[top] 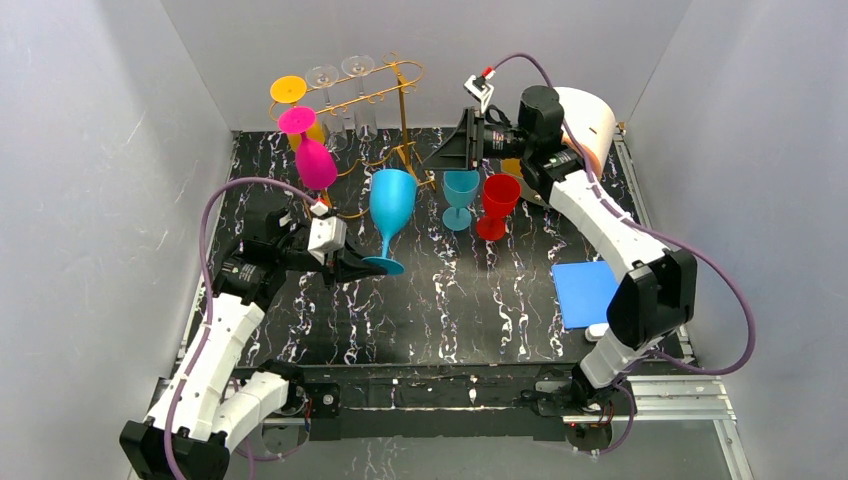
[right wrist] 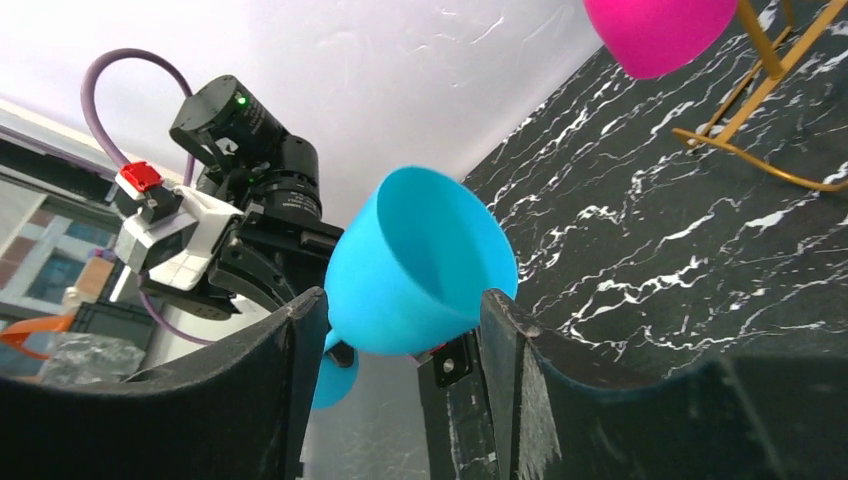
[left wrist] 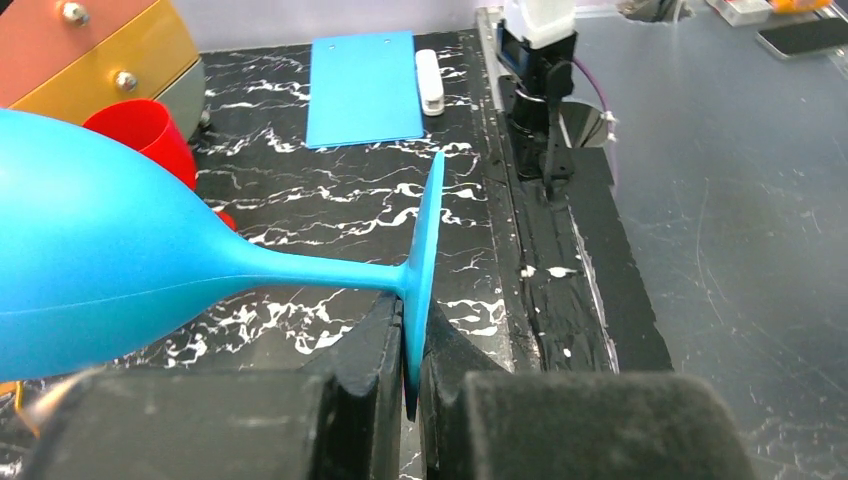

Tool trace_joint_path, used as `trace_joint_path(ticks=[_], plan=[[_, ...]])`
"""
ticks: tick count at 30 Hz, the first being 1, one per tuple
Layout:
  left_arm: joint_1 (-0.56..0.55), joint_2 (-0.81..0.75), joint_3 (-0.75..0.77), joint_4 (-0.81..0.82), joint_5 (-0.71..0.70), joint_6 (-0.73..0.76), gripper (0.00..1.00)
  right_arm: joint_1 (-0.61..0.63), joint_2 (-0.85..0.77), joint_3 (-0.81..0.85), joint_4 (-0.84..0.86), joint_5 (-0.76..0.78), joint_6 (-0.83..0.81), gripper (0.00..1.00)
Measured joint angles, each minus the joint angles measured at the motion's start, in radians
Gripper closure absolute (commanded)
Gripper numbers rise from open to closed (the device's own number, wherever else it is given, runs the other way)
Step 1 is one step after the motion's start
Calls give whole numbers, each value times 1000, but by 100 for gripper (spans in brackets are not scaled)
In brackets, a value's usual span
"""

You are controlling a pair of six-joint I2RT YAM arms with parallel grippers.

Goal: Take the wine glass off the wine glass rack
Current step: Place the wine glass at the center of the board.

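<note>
The gold wire wine glass rack [top: 395,85] stands at the back left. A pink glass [top: 315,162] hangs from it upside down, with an orange foot [top: 288,90] and two clear glasses [top: 340,75] beside it. My left gripper [top: 348,266] [left wrist: 413,352] is shut on the foot rim of a blue wine glass [top: 392,200] [left wrist: 100,260], held on its side in front of the rack and apart from it. My right gripper [top: 440,155] [right wrist: 402,300] is open and empty, right of the rack, facing the blue glass [right wrist: 420,265].
A small teal glass [top: 460,195] and a red glass [top: 498,202] [left wrist: 150,135] stand on the black marbled table right of the blue one. A blue pad [top: 585,293] [left wrist: 365,85] lies at the right edge. White walls enclose the table.
</note>
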Motion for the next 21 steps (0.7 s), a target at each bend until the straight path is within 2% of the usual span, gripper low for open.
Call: trace_joint_path(ticks=[7, 13, 16, 21], plan=[[0, 32, 0, -71, 148, 150, 100, 8, 135, 164, -41, -89, 61, 38], [0, 53, -2, -111, 171, 202, 100, 46, 220, 240, -87, -143, 79, 40], [0, 51, -6, -121, 170, 209, 100, 66, 223, 239, -97, -176, 81, 50], [0, 50, -22, -135, 161, 219, 100, 80, 221, 240, -105, -225, 77, 55]])
